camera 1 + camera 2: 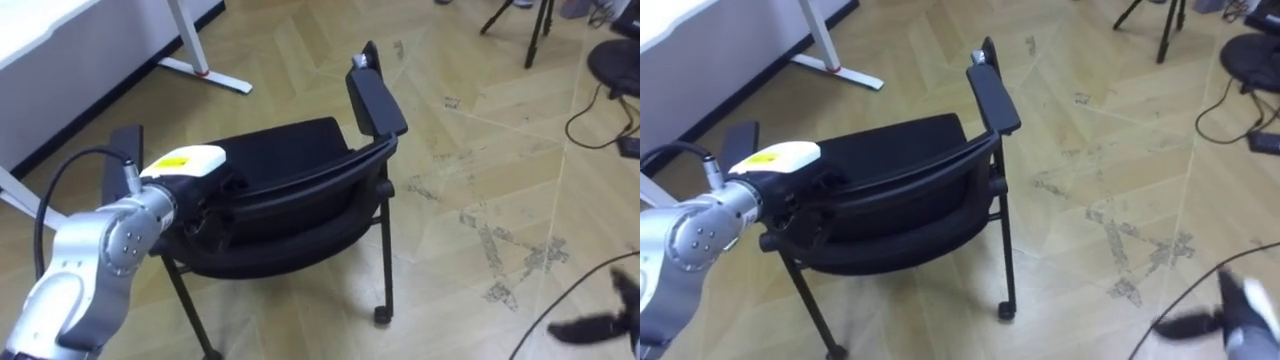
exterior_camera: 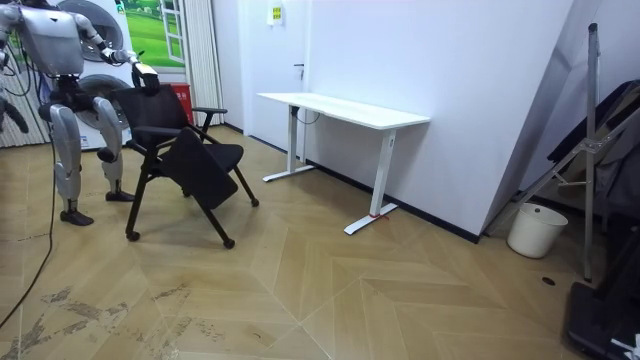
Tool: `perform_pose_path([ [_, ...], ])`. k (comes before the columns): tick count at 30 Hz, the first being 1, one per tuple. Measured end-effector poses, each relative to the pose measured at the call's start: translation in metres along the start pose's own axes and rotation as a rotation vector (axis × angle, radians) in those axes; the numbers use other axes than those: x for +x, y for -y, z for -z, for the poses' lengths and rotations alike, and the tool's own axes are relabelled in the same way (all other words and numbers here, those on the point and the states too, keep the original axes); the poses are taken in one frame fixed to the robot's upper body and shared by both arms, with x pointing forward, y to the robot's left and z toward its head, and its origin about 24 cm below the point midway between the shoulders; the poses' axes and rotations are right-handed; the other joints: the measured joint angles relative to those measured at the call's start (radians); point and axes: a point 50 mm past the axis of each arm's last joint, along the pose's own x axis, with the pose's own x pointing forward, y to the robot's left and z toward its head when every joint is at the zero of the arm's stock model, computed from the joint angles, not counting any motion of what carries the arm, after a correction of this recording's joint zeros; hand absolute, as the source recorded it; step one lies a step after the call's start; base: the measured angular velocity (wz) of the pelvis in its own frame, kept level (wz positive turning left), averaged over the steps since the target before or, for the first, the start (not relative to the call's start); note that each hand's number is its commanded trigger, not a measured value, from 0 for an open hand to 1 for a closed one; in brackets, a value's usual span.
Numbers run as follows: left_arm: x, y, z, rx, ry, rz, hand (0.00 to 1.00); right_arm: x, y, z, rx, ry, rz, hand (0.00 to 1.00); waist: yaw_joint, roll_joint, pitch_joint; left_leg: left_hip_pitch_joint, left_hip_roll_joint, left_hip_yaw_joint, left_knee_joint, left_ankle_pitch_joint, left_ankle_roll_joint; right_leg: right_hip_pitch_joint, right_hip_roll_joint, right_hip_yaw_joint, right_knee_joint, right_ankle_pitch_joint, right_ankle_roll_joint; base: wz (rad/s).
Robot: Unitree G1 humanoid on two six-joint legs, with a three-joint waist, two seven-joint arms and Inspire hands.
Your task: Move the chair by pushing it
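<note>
The black chair (image 1: 300, 190) stands on the wooden floor (image 1: 480, 150) in the middle of the eye views, its backrest nearest the robot and its seat beyond. One padded armrest (image 1: 375, 100) sticks out toward 1 o'clock, and a small castor (image 1: 382, 316) touches the floor at 5 o'clock. The left hand (image 1: 185, 162) comes in from 8 o'clock and lies on the top edge of the backrest at the chair's left end, its pale yellow-and-white back turned upward. Its fingers are dark against the black frame, so I cannot tell whether they curl round the edge or only press on it. The right hand (image 1: 605, 318) shows at 4 o'clock, well apart from the chair and low over the floor. It is blurred (a dark shape, little more), and I cannot tell how its fingers are set. A white bench (image 1: 60, 25) runs along the wall at 10 o'clock, with its foot (image 1: 205, 75) near the chair's far left corner. Dark tripod legs (image 1: 530, 25) stand at 1 o'clock. In the room view the robot stands upright behind the chair at about 10 o'clock, the bench lies toward the room view's right of the chair, and a white bucket (image 2: 537, 230) sits by the wall at 4 o'clock.
</note>
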Motion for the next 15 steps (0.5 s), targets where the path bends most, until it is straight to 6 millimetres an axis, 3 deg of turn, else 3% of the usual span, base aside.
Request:
perform_pose_path([
  [3,-0.001,-0.001,-0.001,0.008,0.004,0.003,1.00,0.004,0.023,-0.047,-0.093,0.167,0.108,0.00,0.001,-0.001,-0.0011,-0.001,0.000,-0.001,0.000,0.000,0.000,0.001,0.000,-0.003,0.000,0.000,0.000,0.03],
  [7,-0.002,-0.001,-0.003,0.026,0.029,0.009,1.00,-0.005,0.039,-0.083,-0.211,0.301,0.185,0.00,0.029,0.001,-0.0012,0.004,0.001,0.004,0.000,0.000,0.000,0.004,0.000,-0.003,0.001,0.000,0.000,-0.06],
  [12,-0.004,-0.003,-0.004,0.028,0.086,0.015,1.00,-0.035,0.053,-0.142,-0.335,0.573,0.256,0.00,0.054,0.012,0.0007,0.003,0.002,0.003,-0.003,0.000,0.000,0.004,0.000,0.001,0.001,0.000,0.000,-0.04],
  [15,-0.006,-0.001,-0.005,0.044,0.112,0.016,1.00,-0.048,0.055,-0.165,-0.417,0.674,0.268,0.00,0.076,0.008,0.0036,0.017,0.001,-0.003,-0.007,0.000,0.000,0.010,0.000,0.007,0.002,0.000,0.000,-0.08],
])
